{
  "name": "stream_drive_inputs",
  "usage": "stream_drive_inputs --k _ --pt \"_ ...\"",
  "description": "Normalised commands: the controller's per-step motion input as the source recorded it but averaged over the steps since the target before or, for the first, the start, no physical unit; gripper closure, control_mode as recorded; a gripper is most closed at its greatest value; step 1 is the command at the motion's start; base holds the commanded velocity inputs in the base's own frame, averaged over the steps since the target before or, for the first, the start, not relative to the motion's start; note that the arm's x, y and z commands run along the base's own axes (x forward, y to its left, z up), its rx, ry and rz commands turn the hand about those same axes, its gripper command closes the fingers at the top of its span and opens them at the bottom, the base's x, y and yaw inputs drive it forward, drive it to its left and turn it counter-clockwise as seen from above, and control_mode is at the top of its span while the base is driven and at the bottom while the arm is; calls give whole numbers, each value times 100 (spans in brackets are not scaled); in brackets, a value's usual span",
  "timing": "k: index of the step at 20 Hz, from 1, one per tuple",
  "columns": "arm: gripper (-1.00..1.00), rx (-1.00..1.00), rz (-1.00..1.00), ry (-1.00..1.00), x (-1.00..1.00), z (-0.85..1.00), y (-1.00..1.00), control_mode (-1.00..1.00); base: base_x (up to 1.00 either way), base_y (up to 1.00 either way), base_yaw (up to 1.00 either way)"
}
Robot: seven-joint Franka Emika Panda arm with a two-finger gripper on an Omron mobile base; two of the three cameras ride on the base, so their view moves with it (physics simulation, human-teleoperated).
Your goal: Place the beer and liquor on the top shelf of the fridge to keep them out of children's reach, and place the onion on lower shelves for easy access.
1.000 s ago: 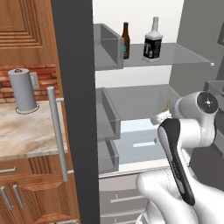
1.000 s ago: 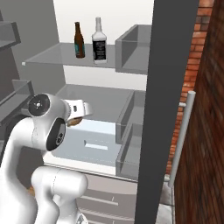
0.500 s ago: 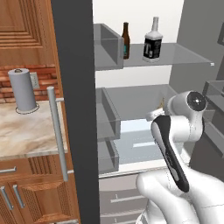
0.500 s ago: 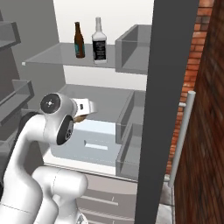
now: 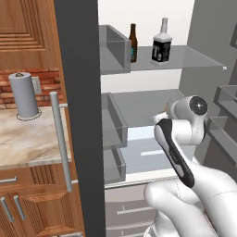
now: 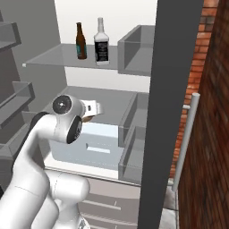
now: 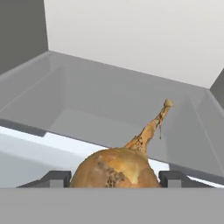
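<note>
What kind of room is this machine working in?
It looks like a home kitchen, computer-drawn. An open fridge holds a beer bottle and a liquor bottle on its top shelf; beside it are wooden cabinets and a marble counter with a paper towel roll.

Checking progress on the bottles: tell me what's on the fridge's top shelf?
The beer and the liquor stand upright on the top shelf; a grey bin's wall covers its left end.
</note>
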Motion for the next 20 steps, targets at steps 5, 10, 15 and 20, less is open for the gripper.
stream_drive_inputs --k 5,10,15,20 --pt "100 1 0 0 43 -18 0 -100 0 0 0" --pt "100 1 0 0 41 -17 0 -100 0 0 0" --pt "100 1 0 4 34 -14 0 -100 0 0 0" --pt "100 0 0 8 30 -13 0 -100 0 0 0"
